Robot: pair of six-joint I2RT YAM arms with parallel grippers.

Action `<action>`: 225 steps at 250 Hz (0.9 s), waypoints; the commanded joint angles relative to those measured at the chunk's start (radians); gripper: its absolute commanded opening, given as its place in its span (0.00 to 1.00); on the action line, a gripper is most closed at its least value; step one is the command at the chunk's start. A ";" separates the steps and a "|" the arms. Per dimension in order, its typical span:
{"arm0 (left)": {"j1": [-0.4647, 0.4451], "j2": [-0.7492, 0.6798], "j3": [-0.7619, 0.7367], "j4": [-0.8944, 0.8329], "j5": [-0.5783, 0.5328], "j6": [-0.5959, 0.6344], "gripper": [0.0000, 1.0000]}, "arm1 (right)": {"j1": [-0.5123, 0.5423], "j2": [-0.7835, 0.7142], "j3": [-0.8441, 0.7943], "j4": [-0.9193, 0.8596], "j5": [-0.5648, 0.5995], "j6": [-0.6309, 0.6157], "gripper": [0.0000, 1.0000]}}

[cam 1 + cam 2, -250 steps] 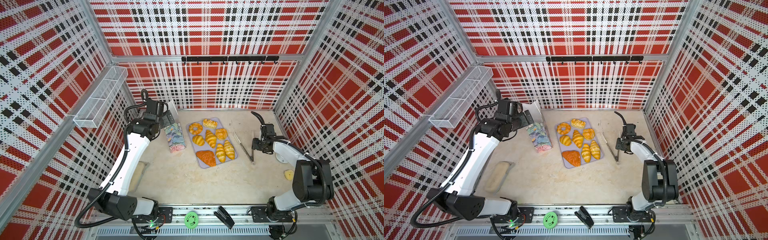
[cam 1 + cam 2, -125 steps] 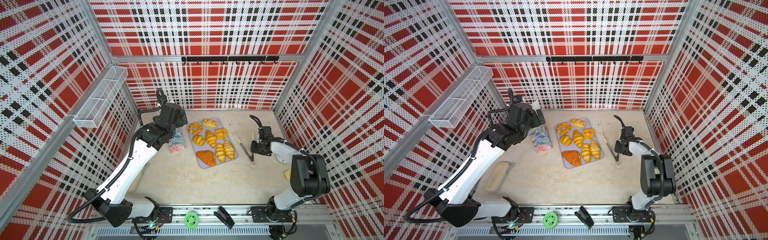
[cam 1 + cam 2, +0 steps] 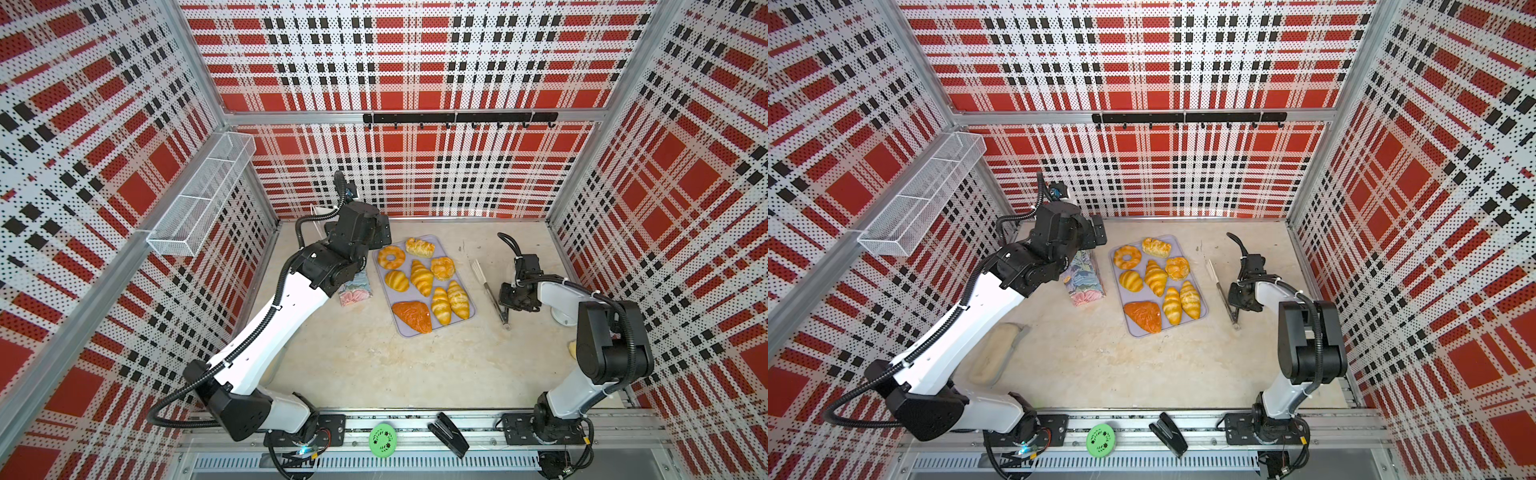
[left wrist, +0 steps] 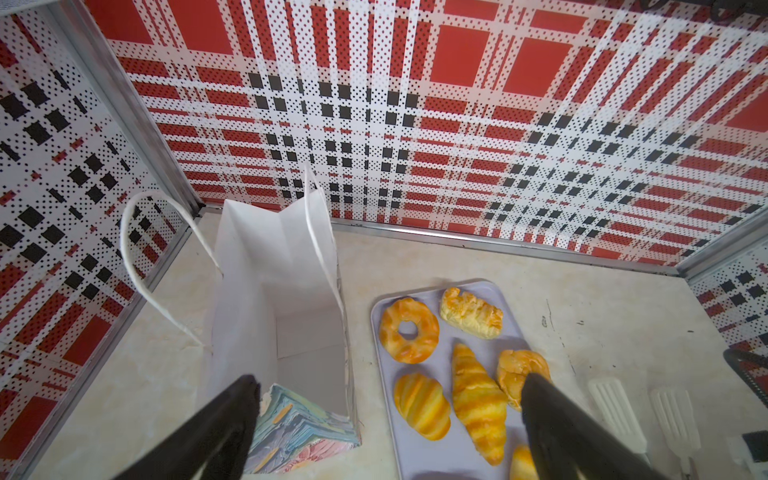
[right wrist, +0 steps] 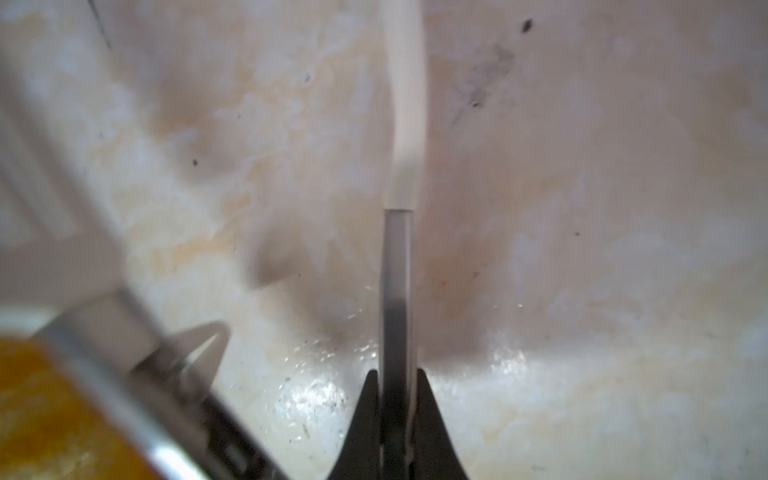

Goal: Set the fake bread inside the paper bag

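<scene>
While the left gripper [image 4: 390,381] gapes wide and empty by the bag [image 4: 266,282], the right gripper [image 5: 397,374] pinches the tongs [image 5: 397,270]

my left arm [image 3: 286,307] was stretched way forward, wrist tipped down. left gripper [image 4: 388,380] hung in air, jaws spread wide, nothing between fingers [image 4: 232,415]. my right arm [image 3: 557,291] was folded up tight, forearm reaching toward middle, wrist pointed down. right gripper [image 5: 395,374] sat low, jaws pinched tight on one thin metal arm of tongs [image 5: 397,291].
</scene>
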State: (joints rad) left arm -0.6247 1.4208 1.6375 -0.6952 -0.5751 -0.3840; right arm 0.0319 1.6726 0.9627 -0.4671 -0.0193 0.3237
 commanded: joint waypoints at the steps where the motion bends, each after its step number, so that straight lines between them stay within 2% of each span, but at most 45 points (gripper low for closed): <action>1: -0.007 0.018 0.048 0.036 0.022 0.030 0.99 | -0.005 -0.006 0.054 0.005 -0.001 -0.006 0.00; 67: -0.012 0.059 0.092 0.046 0.120 0.075 0.99 | -0.020 -0.038 0.185 -0.074 -0.034 -0.046 0.00; 112: -0.025 0.125 0.164 0.058 0.260 0.121 0.99 | -0.024 -0.067 0.290 -0.090 -0.133 -0.090 0.00; 159: -0.038 0.211 0.252 0.091 0.462 0.135 0.99 | -0.060 -0.063 0.379 -0.037 -0.393 -0.061 0.00; 225: -0.034 0.340 0.310 0.251 0.790 0.103 0.99 | -0.081 -0.026 0.452 0.094 -0.743 -0.010 0.00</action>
State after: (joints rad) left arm -0.6571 1.7020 1.8988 -0.5465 0.0074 -0.2699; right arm -0.0494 1.6478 1.3560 -0.4969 -0.5194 0.2855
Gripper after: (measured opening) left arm 0.992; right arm 0.108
